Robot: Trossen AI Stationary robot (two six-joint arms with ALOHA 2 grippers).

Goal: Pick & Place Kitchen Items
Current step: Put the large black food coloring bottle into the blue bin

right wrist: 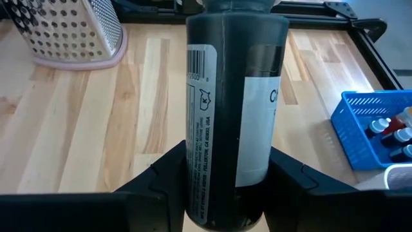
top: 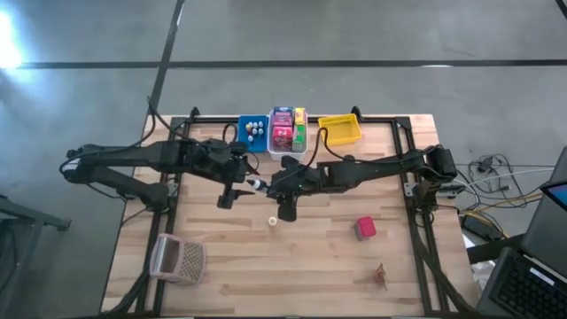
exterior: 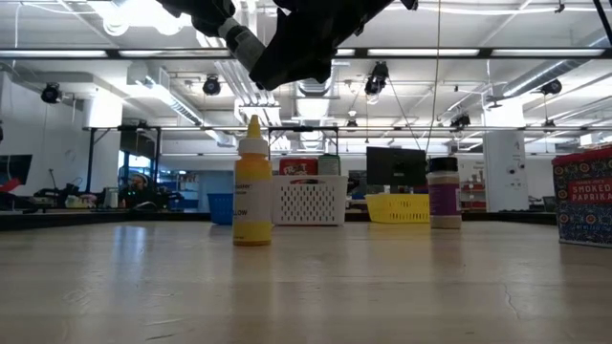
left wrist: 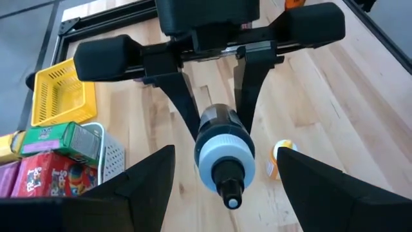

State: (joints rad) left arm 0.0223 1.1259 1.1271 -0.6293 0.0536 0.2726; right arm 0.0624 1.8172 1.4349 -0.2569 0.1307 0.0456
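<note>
So the right gripper [left wrist: 215, 119] has its fingers [right wrist: 302, 177] clamped around a dark bottle [right wrist: 232, 109] with a white cap, held up off the bench [top: 310, 266] about mid-bench, with the capped end sticking out toward the left gripper [top: 232, 184]. The left one's fingers [left wrist: 138, 177] are spread apart on either side of that cap without touching it, so they're gripping nothing. A little yellow bottle [top: 273, 220] stands on the bench just below the held bottle, a red box [top: 365, 228] sits well off to the right-arm side, and the white bin [top: 288, 133] of boxes is just behind both grippers.
</note>
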